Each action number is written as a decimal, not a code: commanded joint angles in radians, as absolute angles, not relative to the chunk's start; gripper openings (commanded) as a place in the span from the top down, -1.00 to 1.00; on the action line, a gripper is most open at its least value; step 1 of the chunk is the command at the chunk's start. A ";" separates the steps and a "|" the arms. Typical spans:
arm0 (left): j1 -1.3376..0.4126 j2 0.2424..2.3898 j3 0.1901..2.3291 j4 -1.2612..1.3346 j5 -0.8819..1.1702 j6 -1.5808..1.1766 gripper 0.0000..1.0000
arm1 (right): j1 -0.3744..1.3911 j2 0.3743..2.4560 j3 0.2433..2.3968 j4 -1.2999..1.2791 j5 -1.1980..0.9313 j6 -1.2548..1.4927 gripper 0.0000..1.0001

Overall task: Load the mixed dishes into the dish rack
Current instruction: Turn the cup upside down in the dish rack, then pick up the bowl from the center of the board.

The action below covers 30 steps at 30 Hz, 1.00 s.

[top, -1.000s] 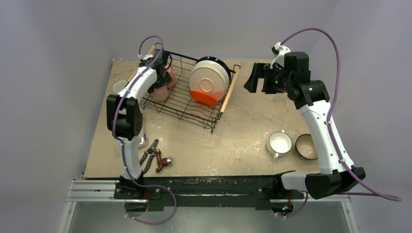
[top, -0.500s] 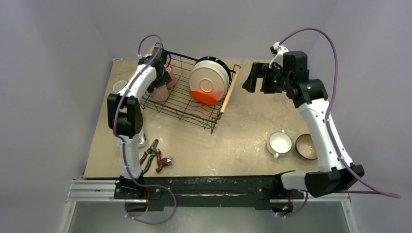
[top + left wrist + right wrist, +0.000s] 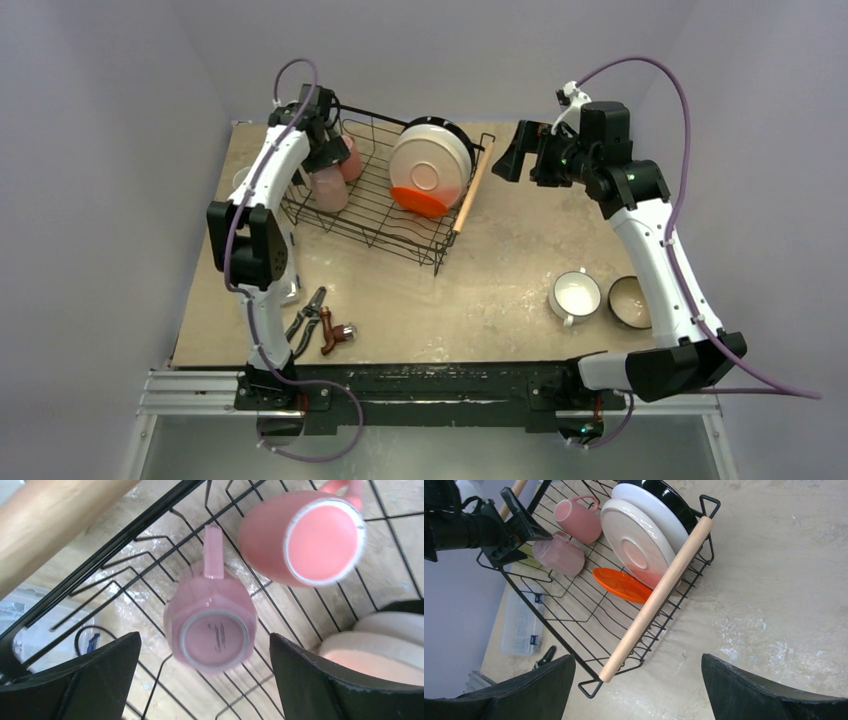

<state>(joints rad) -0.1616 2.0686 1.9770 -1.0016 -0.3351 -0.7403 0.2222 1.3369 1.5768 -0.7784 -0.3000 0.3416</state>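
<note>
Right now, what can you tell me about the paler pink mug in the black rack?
The paler pink mug looks like glossy ceramic, faceted, with one handle. It stands upside down on the wires of the dish rack, ringed foot and a small printed mark facing up. The darker pink mug sits close beside it. The open left tool hovers above, not touching.

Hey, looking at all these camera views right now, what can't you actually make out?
- Top view: the clear plastic box is almost entirely hidden behind the left arm.
- Left wrist view: the print under the pink mug is too small to read, and the cream plates are cut off by the right edge.
- Right wrist view: the black dish stands behind the cream plates, so its shape is unclear.
</note>
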 commanded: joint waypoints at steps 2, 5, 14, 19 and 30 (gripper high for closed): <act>-0.155 1.857 1.958 -1.052 -0.229 -0.708 -1.00 | 0.221 1.295 1.538 -0.709 -0.295 0.403 -0.98; -0.161 1.748 1.900 -1.103 -0.140 -0.720 -1.00 | 0.220 1.287 1.517 -0.691 -0.235 0.428 -0.98; -0.163 1.334 1.671 -1.135 0.054 -0.662 -0.96 | 0.191 1.323 1.513 -0.664 0.005 0.548 -0.98; -0.163 1.231 1.620 -1.093 0.231 -0.629 -0.89 | 0.157 1.366 1.441 -0.701 0.082 0.645 -0.98; -0.240 1.279 1.735 -1.076 0.259 -0.542 -0.87 | 0.017 1.335 1.093 -0.771 0.011 0.715 -0.97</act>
